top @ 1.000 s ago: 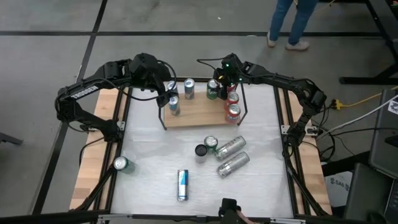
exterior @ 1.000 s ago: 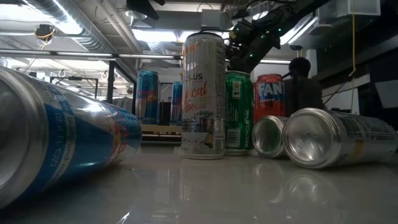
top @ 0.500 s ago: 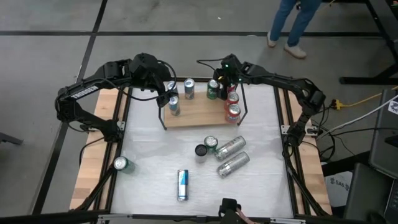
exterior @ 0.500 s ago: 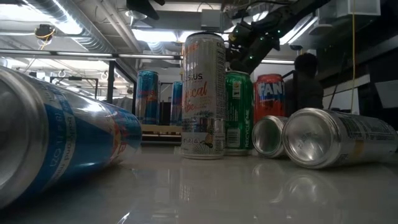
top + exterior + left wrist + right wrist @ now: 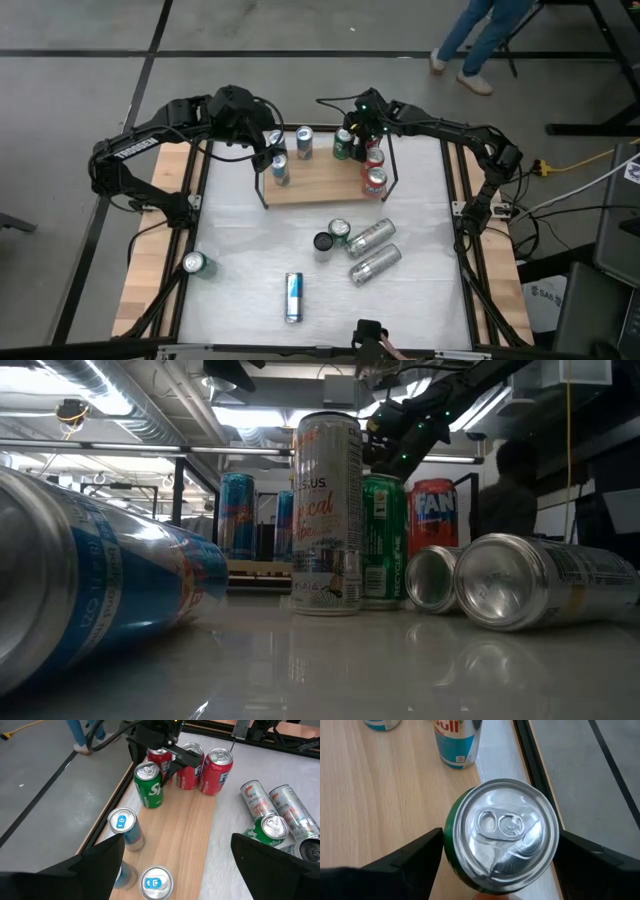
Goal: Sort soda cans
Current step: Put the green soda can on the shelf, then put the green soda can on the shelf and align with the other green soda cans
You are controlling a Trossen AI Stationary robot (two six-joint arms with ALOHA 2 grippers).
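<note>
A wooden board [image 5: 320, 185] lies at the far middle of the table. Blue-and-silver soda cans [image 5: 124, 827] stand upright on its left part. A green can [image 5: 502, 835] and red cans [image 5: 216, 770] stand on its right part. My right gripper [image 5: 347, 138] is open, slanting down at the green can [image 5: 149, 787], one finger on either side of its upper wall. My left gripper [image 5: 177, 842] hangs open above the blue cans [image 5: 280, 170] and holds nothing. My right gripper's fingers [image 5: 427, 850] stand close against the two sides of the green can's upper wall [image 5: 451, 827], coming slanting from above. Whether they touch it I cannot tell. The can stands upright on the board.
On the white table nearer the front are an upright green can [image 5: 339, 232], a dark-topped can [image 5: 322, 242], two silver cans lying down [image 5: 373, 250], a blue can on its side [image 5: 293, 297] and a green can [image 5: 194, 264] at the left. A person [image 5: 485, 35] walks beyond the far edge.
The person beyond the table's far edge has stepped toward the right. Neither arm has visibly moved, and the cans stand as before.
</note>
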